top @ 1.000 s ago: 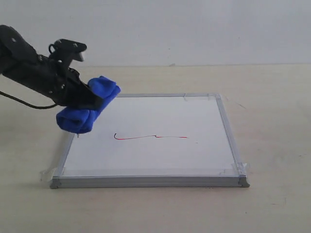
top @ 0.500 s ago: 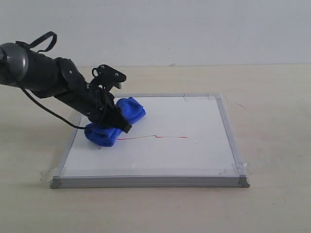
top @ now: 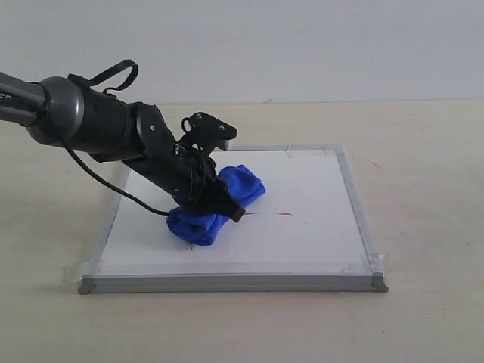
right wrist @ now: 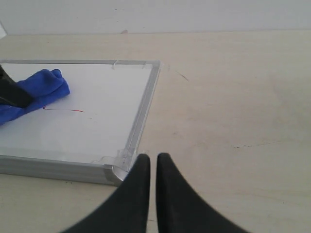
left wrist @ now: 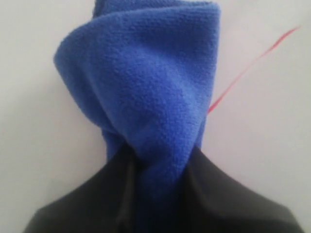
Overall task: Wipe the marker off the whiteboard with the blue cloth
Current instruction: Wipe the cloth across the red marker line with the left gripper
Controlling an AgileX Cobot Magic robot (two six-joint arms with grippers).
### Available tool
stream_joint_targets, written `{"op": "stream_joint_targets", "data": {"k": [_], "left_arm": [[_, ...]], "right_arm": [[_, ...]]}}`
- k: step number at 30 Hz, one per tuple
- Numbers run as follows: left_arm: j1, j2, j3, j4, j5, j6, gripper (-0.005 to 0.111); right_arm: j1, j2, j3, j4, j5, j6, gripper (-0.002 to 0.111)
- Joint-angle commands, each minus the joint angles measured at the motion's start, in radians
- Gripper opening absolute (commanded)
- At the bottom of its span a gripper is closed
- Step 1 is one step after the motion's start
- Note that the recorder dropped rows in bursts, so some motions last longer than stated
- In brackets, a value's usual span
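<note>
blue cloth rests on the whiteboard near its middle, clamped tight in the left gripper. a short stretch of red marker line pokes out beside it. right gripper hangs over the table just off a board corner, jaws pinched nearly together, empty.

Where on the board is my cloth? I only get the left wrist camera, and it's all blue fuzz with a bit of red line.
Observer: The cloth sits near the middle of the whiteboard, a little toward its left side in the exterior view.
Operator: How far does the line go?
Observer: The red line runs a short way right from the cloth and stops well short of the right frame.
Operator: What's my other arm doing?
Observer: The right gripper is off the board, over the table by the front right corner, fingers nearly together and empty.
</note>
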Motion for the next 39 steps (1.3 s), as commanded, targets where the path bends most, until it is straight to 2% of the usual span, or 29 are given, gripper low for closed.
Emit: {"op": "stream_joint_targets", "data": {"k": [1,5,8,10,14,18,20,22,24,27,30,32,35,39], "left_arm": [[0.138,0.041,0.021,0.114,0.077,-0.236,0.004],[0.252,0.039,0.021,0.112,0.155,-0.272,0.004],[0.263,0.039,0.021,0.099,0.212,-0.272,0.004],[0.244,0.039,0.021,0.041,0.239,-0.243,0.004],[0.141,0.039,0.021,-0.046,0.253,-0.144,0.004],[-0.010,0.039,0.021,-0.041,0.294,-0.076,0.004],[-0.063,0.039,0.021,-0.015,0.292,-0.036,0.004],[-0.091,0.037,0.021,0.061,0.291,-0.040,0.004],[-0.089,0.030,0.021,0.167,0.301,-0.124,0.004],[-0.040,0.019,0.021,0.528,0.328,-0.461,0.004],[0.022,0.019,0.021,0.871,0.432,-0.835,0.004],[0.061,0.019,0.021,0.944,0.478,-0.921,0.004],[0.100,0.019,0.021,0.870,0.477,-0.872,0.004],[0.083,0.019,0.021,0.555,0.446,-0.574,0.004]], "right_arm": [[0.002,-0.001,-0.001,-0.004,-0.010,0.001,0.001],[0.002,-0.001,-0.001,-0.004,-0.010,0.001,0.001],[0.002,-0.001,-0.001,-0.004,-0.010,0.001,0.001],[0.002,-0.001,-0.001,-0.004,-0.010,0.001,0.001],[0.002,-0.001,-0.001,-0.004,-0.010,0.001,0.001],[0.002,-0.001,-0.001,-0.004,-0.010,0.001,0.001],[0.002,-0.001,-0.001,-0.004,-0.010,0.001,0.001],[0.002,-0.001,-0.001,-0.004,-0.010,0.001,0.001],[0.002,-0.001,-0.001,-0.004,-0.010,0.001,0.001],[0.002,-0.001,-0.001,-0.004,-0.010,0.001,0.001],[0.002,-0.001,-0.001,-0.004,-0.010,0.001,0.001],[0.002,-0.001,-0.001,-0.004,-0.010,0.001,0.001],[0.002,-0.001,-0.001,-0.004,-0.010,0.001,0.001],[0.002,-0.001,-0.001,-0.004,-0.010,0.001,0.001]]}}
